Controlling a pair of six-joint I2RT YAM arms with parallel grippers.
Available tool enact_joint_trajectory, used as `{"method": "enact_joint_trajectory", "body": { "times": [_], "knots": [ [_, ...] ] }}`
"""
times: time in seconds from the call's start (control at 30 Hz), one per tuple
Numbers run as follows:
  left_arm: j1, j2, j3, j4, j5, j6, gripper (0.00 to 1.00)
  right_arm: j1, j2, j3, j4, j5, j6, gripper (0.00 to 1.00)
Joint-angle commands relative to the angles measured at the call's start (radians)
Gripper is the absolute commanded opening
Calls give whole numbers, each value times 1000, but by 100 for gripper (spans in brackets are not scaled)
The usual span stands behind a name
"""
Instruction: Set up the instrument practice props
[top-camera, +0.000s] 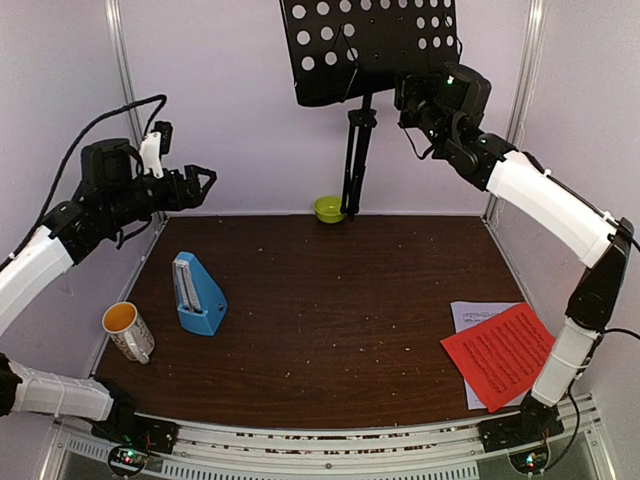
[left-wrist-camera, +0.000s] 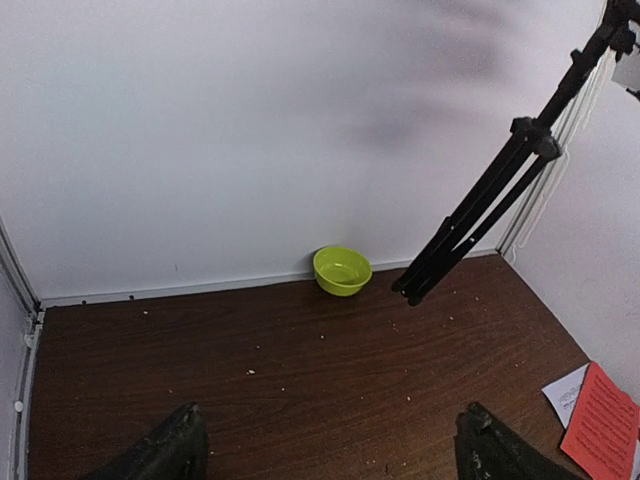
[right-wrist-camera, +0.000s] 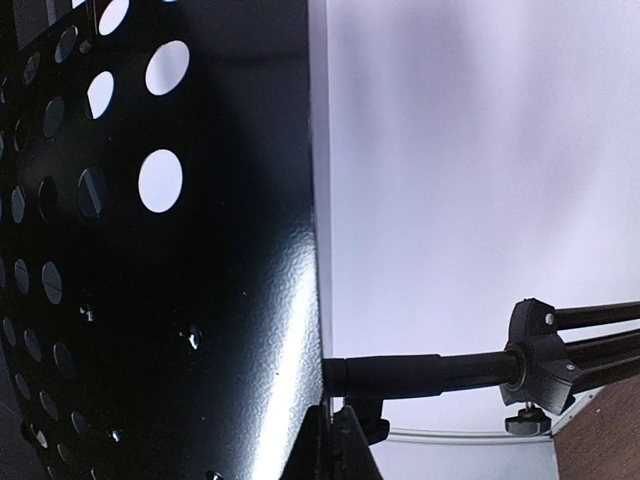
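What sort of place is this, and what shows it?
Likely a robot lab cell: left arm and right arm bolted at a table, white walls closing it in, staged props like a music stand and metronome.

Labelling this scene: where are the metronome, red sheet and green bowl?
blue metronome (top-camera: 205, 305), top external view, its blue body.
red music sheet (top-camera: 500, 352), top external view, centre of the page.
lime-green bowl (left-wrist-camera: 342, 270), left wrist view, its inner hollow.

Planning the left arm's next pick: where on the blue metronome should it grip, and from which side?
Grip the blue metronome across its two side faces about mid-height, coming straight down from above. It stands upright and tapers upward, so a pinch near the tip would likely slide off. A top approach also avoids the mug standing close on its left.
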Motion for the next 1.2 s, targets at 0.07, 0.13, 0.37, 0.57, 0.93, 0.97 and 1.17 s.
{"method": "enact_joint_trajectory", "body": {
  "times": [0.07,0.13,0.37,0.57,0.93,0.97,1.17],
  "knots": [
    [-160,149,63,122,-119,52,84,59,-119,85,276,113,149,0],
    [-203,204,85,137,-147,63,83,81,-138,48,277,132,182,0],
    [-304,325,84,307,-168,155,82,140,-206,-40,180,185,260,0],
    [-345,407,72,460,-127,218,77,197,-257,-86,96,228,285,0],
    [-430,543,85,583,-115,234,73,253,-262,-110,80,286,305,0],
    [-443,556,89,586,-138,240,73,257,-261,-106,72,287,309,0],
    [-469,583,98,588,-321,241,65,279,-264,-76,-27,293,332,0]
  ]
}}
